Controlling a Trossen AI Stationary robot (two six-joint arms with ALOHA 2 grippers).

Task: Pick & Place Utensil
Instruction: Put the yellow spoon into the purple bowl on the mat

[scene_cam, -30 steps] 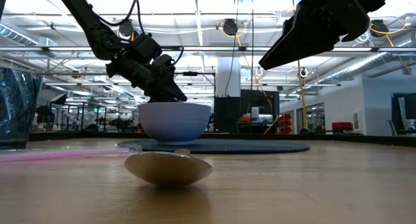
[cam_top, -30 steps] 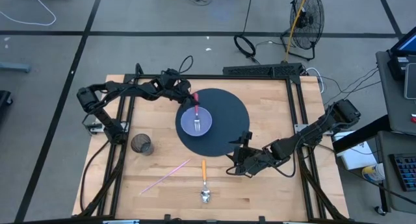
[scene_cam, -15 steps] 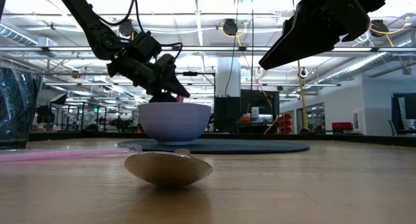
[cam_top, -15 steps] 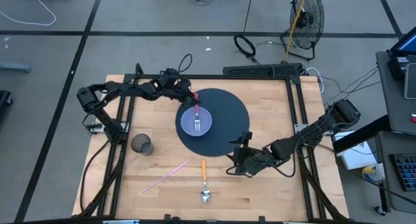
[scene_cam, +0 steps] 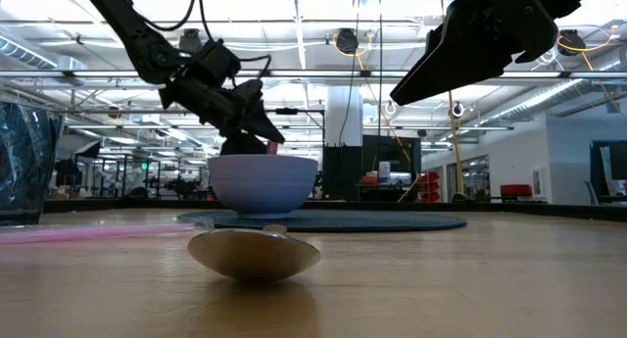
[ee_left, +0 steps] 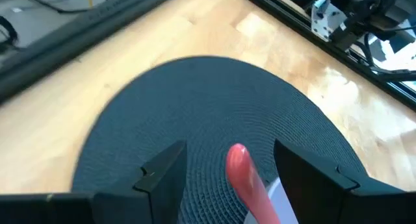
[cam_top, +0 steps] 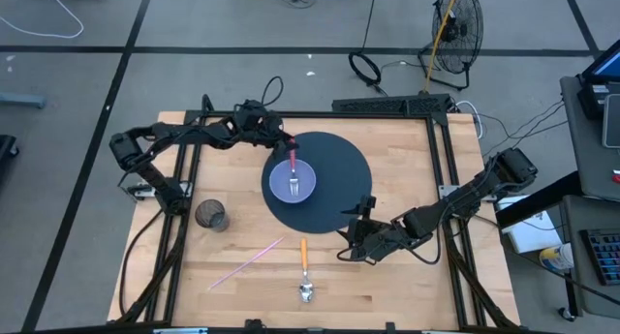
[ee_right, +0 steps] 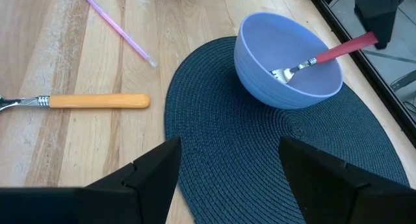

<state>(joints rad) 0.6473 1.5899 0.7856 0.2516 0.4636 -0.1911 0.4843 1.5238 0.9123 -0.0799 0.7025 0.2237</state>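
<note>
Pulling back and up from the bowl (cam_top: 292, 182), the left end effector (cam_top: 282, 143) has released the fork (cam_top: 294, 169) since a second ago, its fingers spread with the pink handle tip between them, untouched, in the left wrist view. The fork leans in the light blue bowl, tines down on the bottom, red-pink handle resting over the rim toward the left arm. The bowl sits on the round dark placemat (cam_top: 334, 203) at the middle of the worktop (cam_top: 407, 160). Left of the mat stands a dark cup (cam_top: 211, 215); a pink straw (cam_top: 246, 261) and an orange-handled spoon (cam_top: 304, 269) lie nearer the front edge. Hovering off the mat's right front edge, the right end effector (cam_top: 351, 239) is spread open, grasping nothing.
</note>
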